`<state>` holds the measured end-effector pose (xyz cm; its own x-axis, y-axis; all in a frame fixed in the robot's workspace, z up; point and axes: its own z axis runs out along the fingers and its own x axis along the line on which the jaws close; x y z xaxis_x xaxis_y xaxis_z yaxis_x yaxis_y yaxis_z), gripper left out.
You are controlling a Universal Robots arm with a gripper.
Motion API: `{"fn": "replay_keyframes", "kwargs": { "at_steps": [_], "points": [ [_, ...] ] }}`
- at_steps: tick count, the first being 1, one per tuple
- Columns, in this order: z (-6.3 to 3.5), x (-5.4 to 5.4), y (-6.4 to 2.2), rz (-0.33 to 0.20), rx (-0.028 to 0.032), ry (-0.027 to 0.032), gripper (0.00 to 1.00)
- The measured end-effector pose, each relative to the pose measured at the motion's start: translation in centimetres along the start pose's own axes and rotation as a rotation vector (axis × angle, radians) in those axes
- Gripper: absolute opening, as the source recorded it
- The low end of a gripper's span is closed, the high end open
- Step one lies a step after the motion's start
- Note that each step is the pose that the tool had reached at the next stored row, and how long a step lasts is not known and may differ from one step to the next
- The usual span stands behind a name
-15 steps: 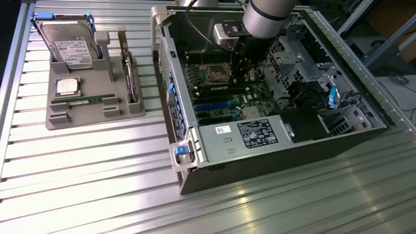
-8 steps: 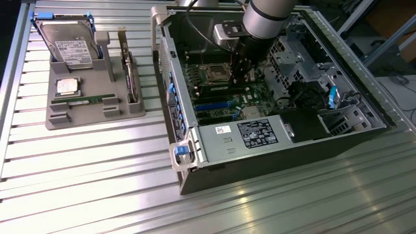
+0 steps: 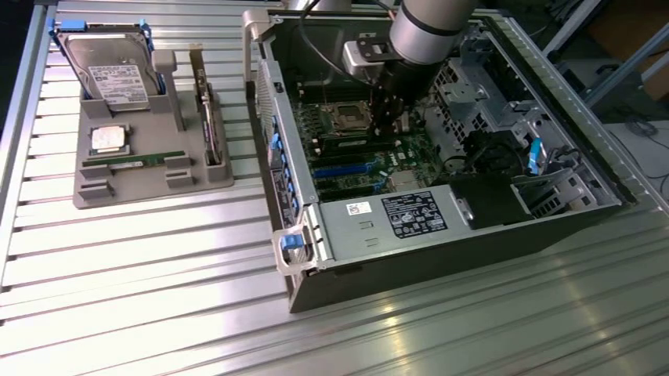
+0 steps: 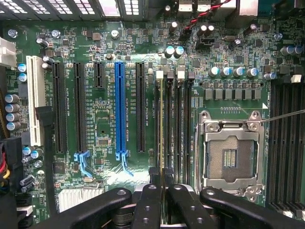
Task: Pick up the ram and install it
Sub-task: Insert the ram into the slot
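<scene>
Looking down on the bench from the exterior view, I logged a ribbed metal table point(image 3: 157, 266) with long grooves and hard white glare across its near half. At the exterior view's right, past the table edge, I saw metal frame struts point(image 3: 616, 70) and a dim patch of floor; the far left edge was dark.

A grey tray point(image 3: 125, 196) sat on the table at the exterior view's left, right beside the glare. It held a hard drive point(image 3: 110, 70) standing on edge at the far end, a CPU point(image 3: 108, 139) lying flat, and a spare stick point(image 3: 136, 161) lying flat just nearer than the CPU.

An open case point(image 3: 439, 251) lay on its side in the middle of the table, its power supply point(image 3: 413, 215) at the near end. The arm point(image 3: 428, 31) reached down into it, with the gripper point(image 3: 389, 125) low over the board point(image 4: 105, 119).

In the wrist view the gripper point(image 4: 162, 188) was pinched nearly closed on the ram point(image 4: 162, 129), which it held edge-on between the black fingers point(image 4: 147, 205). The ram ran in line with the memory slots, between the blue slot point(image 4: 119, 109) and the empty socket point(image 4: 230, 155). I could not tell whether it was seated or only touching the slot.
</scene>
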<state>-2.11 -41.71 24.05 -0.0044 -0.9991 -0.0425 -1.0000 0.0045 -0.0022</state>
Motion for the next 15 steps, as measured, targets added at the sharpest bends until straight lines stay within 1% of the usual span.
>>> {"fn": "replay_keyframes", "kwargs": {
  "at_steps": [15],
  "points": [
    [0.26, -0.07, 0.09, 0.000, 0.0000, 0.0000, 0.12]
  ]
}}
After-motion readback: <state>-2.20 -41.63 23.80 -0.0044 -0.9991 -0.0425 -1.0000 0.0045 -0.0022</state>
